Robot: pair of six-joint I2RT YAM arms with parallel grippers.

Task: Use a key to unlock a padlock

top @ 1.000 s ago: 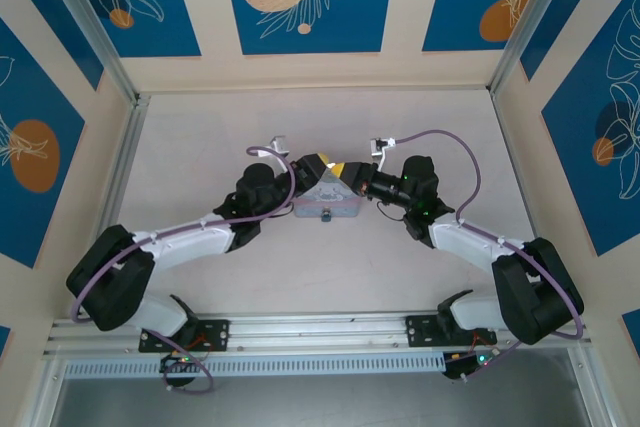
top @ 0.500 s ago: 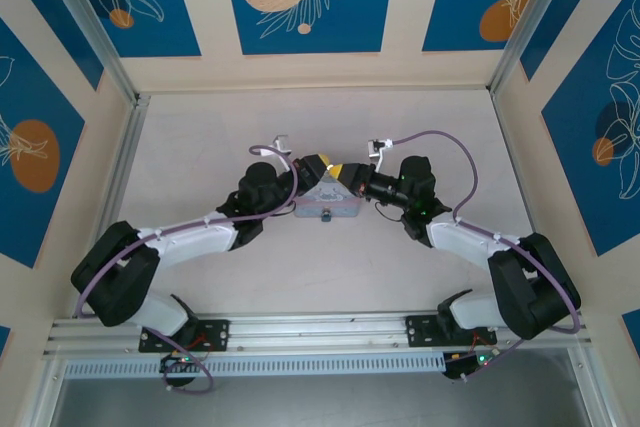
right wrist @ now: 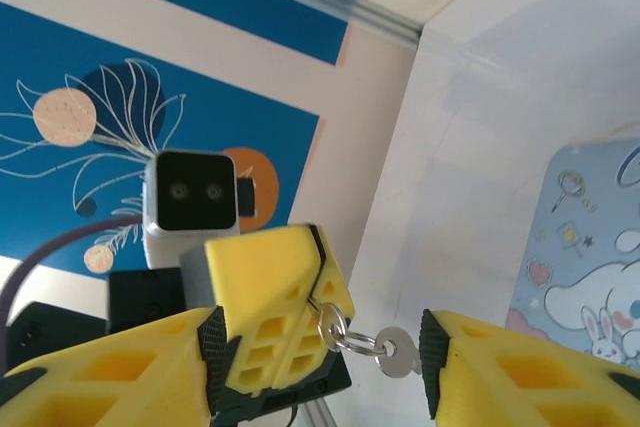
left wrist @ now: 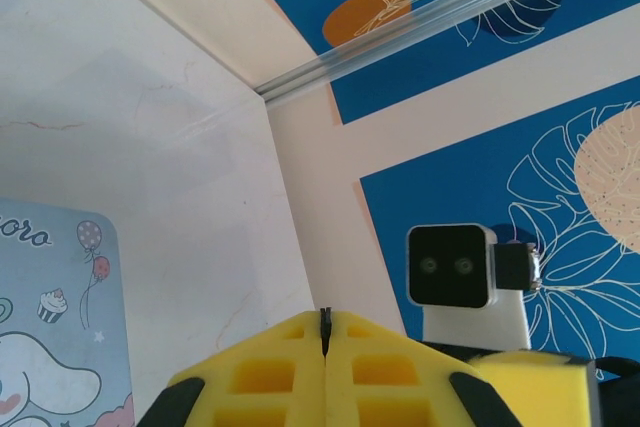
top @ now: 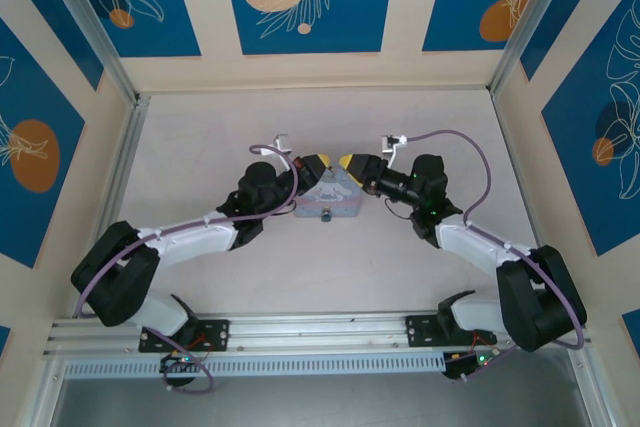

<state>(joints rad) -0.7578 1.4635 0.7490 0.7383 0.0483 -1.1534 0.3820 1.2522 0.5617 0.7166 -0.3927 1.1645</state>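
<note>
Found key (right wrist: 400, 355) dangling by ring (right wrist: 335, 329) from tightly closed left gripper (top: 317, 161), apparently offered for handover to right gripper (top: 351, 163), spread wide, empty. Noted padlock (top: 326, 215) at near edge of tin (top: 345, 207), ungripped.

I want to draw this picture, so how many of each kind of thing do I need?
left tool and right tool: 2
tin: 1
key: 1
padlock: 1
Total: 5

Left gripper (left wrist: 324, 339) hides none of the padlock (left wrist: 324, 319).
</note>
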